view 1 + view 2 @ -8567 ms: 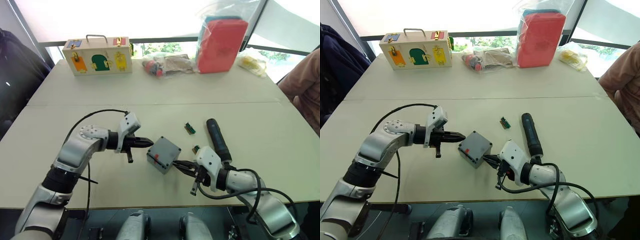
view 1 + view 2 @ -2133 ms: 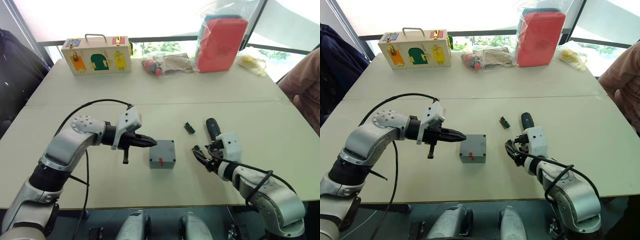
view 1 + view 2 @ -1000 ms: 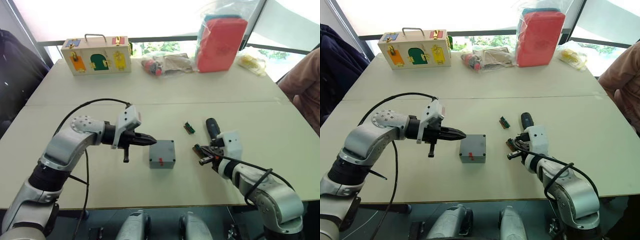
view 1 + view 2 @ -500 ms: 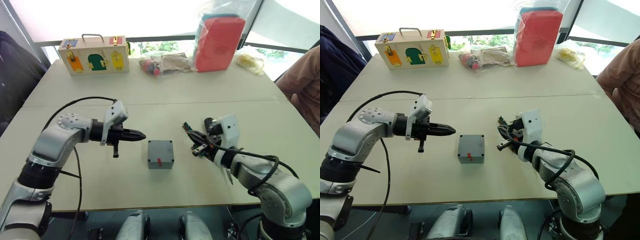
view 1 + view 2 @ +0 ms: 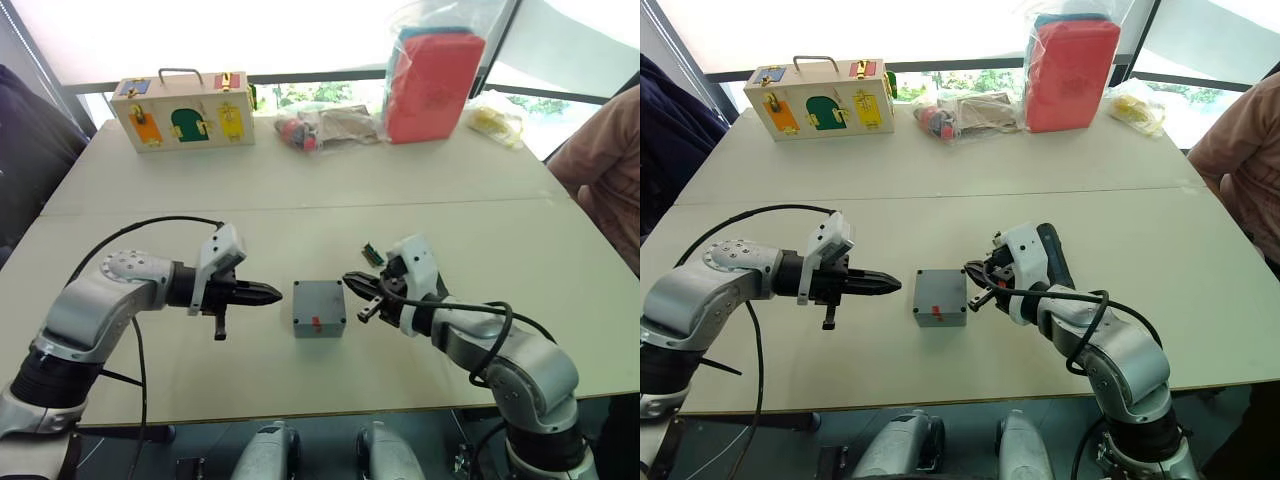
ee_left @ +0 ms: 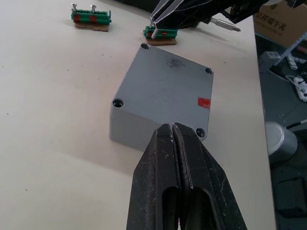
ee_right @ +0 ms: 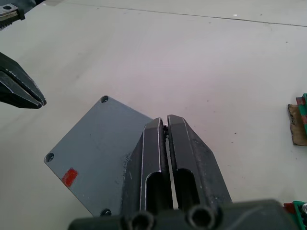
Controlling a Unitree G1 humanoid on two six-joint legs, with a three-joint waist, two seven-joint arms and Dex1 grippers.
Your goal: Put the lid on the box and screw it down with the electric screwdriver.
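- Left gripper (image 5: 275, 293): jaws pressed together, empty, tip just short of the grey box (image 5: 319, 308).
- Right gripper (image 5: 349, 281): jaws together, empty, at the box's opposite side.

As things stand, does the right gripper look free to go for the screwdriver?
Probably yes. The right gripper is shut and holds nothing, its tips near the box. The screwdriver lies on the table just behind that arm's wrist, nothing on it, so the arm would have to draw back first.
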